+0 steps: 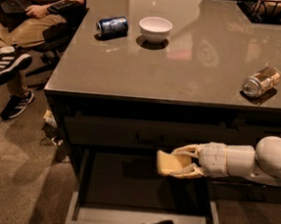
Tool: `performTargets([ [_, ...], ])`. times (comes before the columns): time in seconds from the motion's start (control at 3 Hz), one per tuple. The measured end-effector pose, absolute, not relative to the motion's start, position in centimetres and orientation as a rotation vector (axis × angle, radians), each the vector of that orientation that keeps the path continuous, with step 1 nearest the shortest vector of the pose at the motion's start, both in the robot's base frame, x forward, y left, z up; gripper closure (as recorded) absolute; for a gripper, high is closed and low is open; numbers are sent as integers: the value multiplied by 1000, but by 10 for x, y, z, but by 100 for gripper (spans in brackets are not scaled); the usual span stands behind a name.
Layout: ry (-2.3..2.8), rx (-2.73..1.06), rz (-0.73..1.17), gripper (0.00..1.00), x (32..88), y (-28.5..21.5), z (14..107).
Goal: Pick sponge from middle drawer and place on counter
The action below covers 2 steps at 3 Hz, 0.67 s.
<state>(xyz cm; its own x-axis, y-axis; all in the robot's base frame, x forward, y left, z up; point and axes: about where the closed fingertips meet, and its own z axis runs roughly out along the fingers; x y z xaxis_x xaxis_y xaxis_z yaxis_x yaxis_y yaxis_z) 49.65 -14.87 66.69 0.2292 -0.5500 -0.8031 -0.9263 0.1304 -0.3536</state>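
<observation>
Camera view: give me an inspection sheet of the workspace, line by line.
Surface: counter, glossy grey-brown, over dark cabinetry.
Job's things: sponge held above the open middle drawer, not yet on the counter.
Clutter: blue can on its side beside the white bowl, far left; tan can on its side, right; wire basket, far right corner.
Grippers: gripper in front of the cabinet, over the drawer, shut on the sponge.
Cables: nothing seen.
Surroundings: seated person at the left; concrete floor.

White bowl (pixel 155 28), blue can (pixel 112 26) beside it, tan can (pixel 261 81) apart, seated person (pixel 25 25)
</observation>
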Motion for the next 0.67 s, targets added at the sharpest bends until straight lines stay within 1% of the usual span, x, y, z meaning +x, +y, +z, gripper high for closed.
performTargets([
  [0.33,1427,-1540,491,100,497,-148,671],
  [0.67,1355,-1548,427,100,496,-158,720],
])
